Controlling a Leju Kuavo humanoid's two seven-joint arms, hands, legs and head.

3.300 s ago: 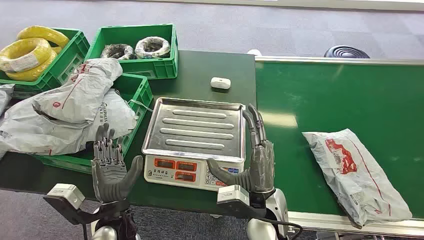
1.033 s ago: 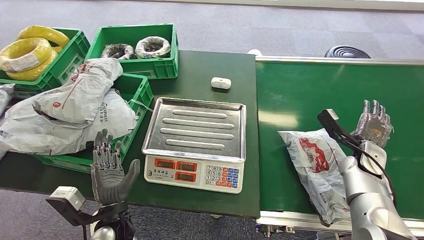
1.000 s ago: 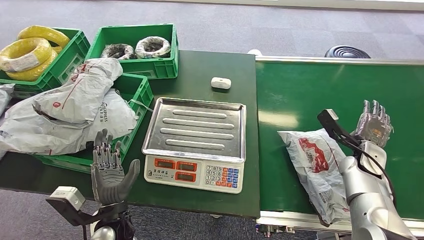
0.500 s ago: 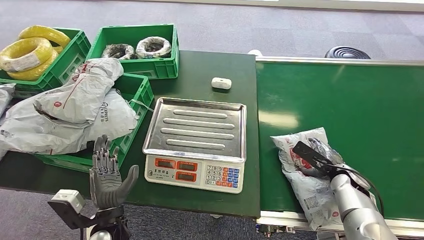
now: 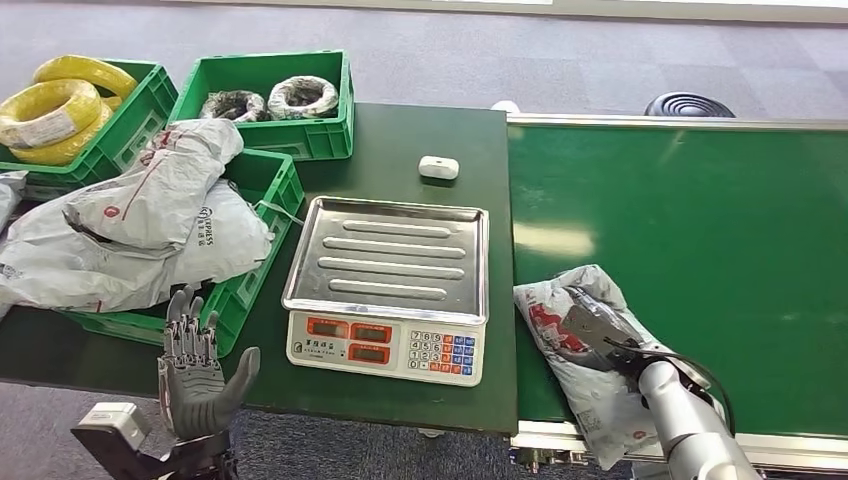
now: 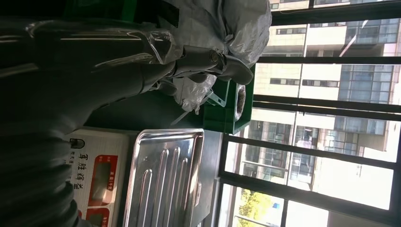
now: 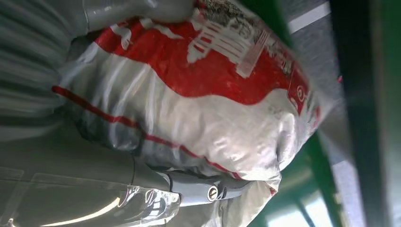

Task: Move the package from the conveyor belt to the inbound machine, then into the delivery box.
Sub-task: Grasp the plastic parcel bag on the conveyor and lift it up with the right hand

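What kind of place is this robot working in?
Probably a parcel sorting station in a warehouse or a practice setup. A green conveyor belt carries a courier package, an electronic weighing scale stands beside it, and more grey mail bags are piled in a green crate.

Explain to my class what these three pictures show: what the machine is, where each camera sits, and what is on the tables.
This is a humanoid robot with two silver arms ending in many-fingered hands. One picture looks down from its head; the other two come from cameras at its wrists and appear turned. The right hand grips a crumpled grey plastic mail package with red print on the green conveyor belt. The left hand is raised, fingers apart, holding nothing. On the dark green table stands an electronic weighing scale with a ribbed steel pan, beside green plastic crates with more grey packages.
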